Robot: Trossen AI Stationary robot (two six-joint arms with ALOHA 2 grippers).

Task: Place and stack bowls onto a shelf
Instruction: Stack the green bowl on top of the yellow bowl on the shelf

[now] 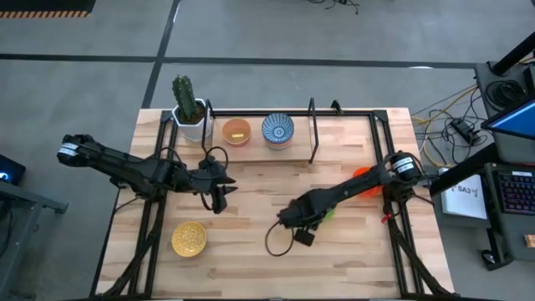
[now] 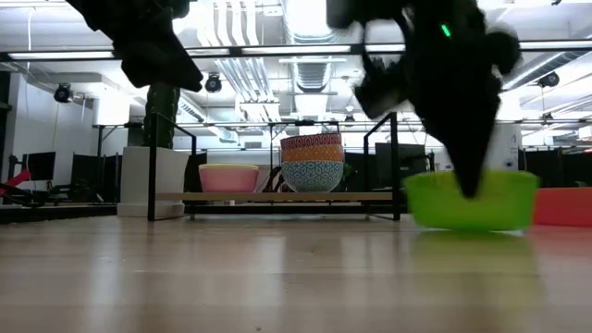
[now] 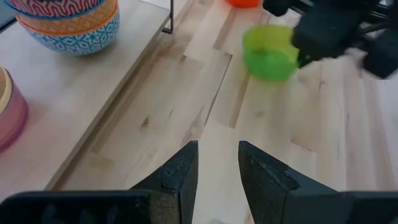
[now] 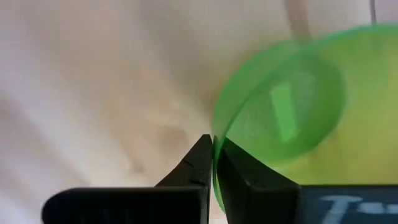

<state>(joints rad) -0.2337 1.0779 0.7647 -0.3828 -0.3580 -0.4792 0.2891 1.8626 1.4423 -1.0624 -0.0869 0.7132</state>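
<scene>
Closest to the low camera, the green bowl (image 2: 472,201) is sitting on the wooden tabletop (image 1: 351,251) with the right gripper (image 4: 213,157) reaching into it from above — in the right wrist view its two dark fingers are pressing together on the thin green rim, one inside and one outside. From above, this gripper is showing near the middle of the table, a little to the right, and the bowl is almost hidden under the arm. Just behind it a red-orange bowl (image 1: 364,181) is lying near the right edge of the table. Over on the left side, the left gripper (image 3: 217,169) is hanging above the bare wood with nothing between its fingers, which are standing slightly apart. One yellow bowl (image 1: 189,238) is resting alone at the front left of the table, well apart from the shelf (image 1: 334,138). On the shelf, at the far side of the table, an orange bowl (image 1: 236,131) is standing just beside the blue-and-white patterned bowl (image 1: 277,130) — in the low view this patterned one is carrying other bowls stacked inside it. At the left end of the shelf a white pot with a cactus (image 1: 188,104) is standing.
</scene>
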